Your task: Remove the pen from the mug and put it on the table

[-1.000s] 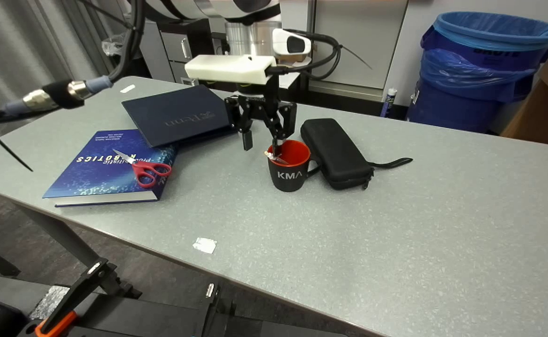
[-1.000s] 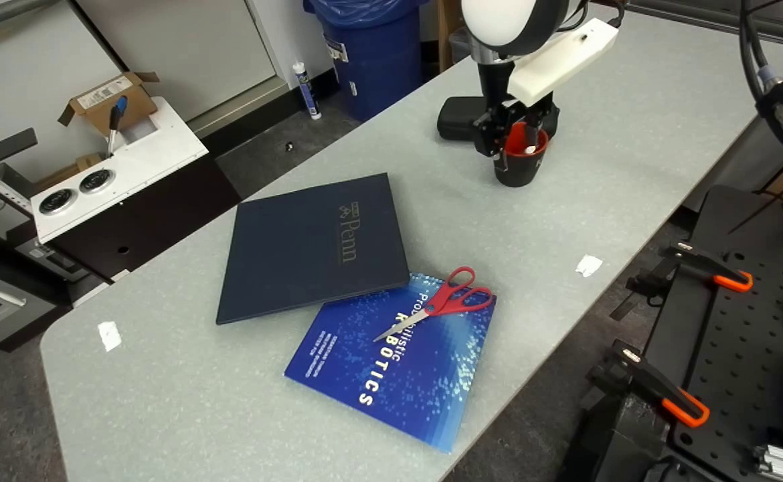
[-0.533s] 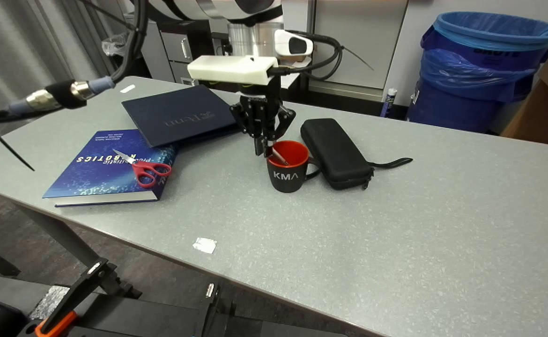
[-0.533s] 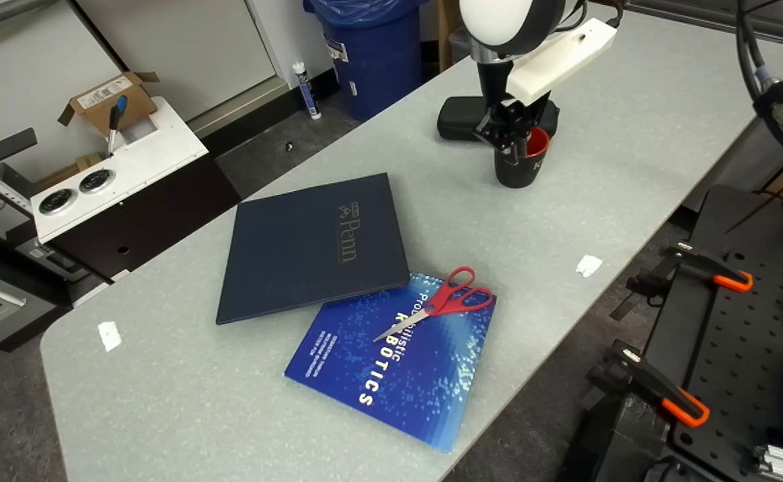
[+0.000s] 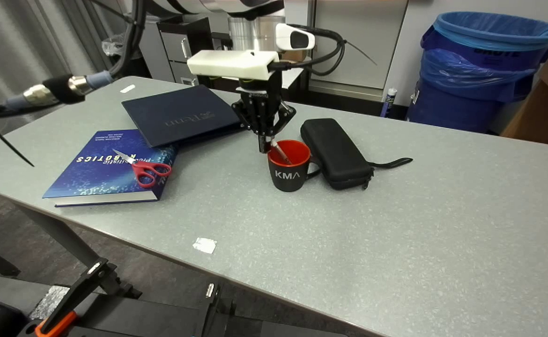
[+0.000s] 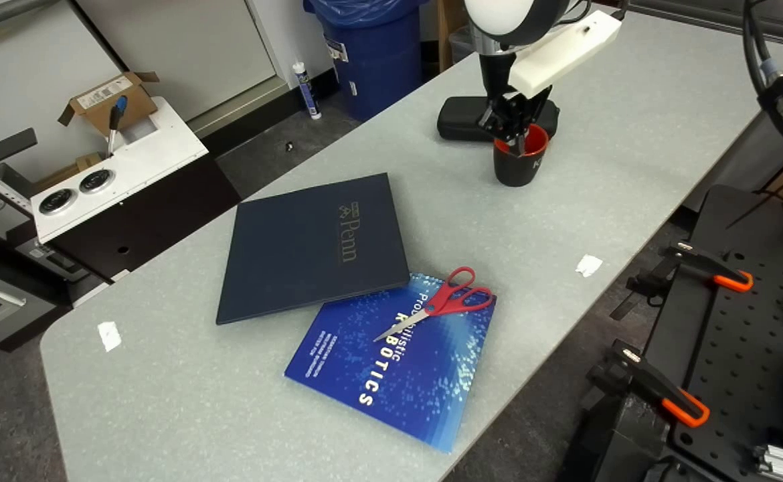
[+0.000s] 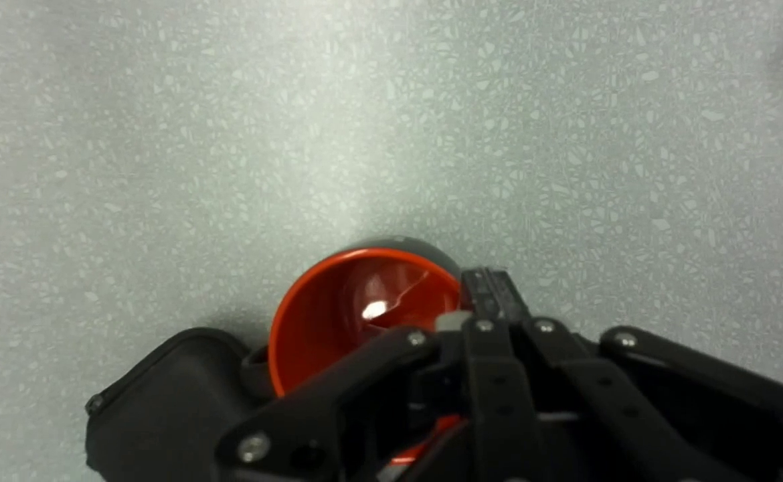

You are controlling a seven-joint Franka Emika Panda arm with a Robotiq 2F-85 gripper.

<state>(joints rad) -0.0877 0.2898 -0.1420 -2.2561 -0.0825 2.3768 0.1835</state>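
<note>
Likely past grasp, with clenched gripper (image 5: 264,144) at rim of mug (image 5: 287,179), apparently around upper end of pen (image 5: 282,152). Not yet past removal, with pen slanting down inside mug. Remaining: draw clear of rim, carry aside, lay on surface (image 5: 396,243), let go.

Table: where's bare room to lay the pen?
In an exterior view, the table is broadly bare right of the mug and black case, with a smaller patch between mug and blue book. Crowded: between mug and case, and on the book, bearing folder and scissors.
</note>
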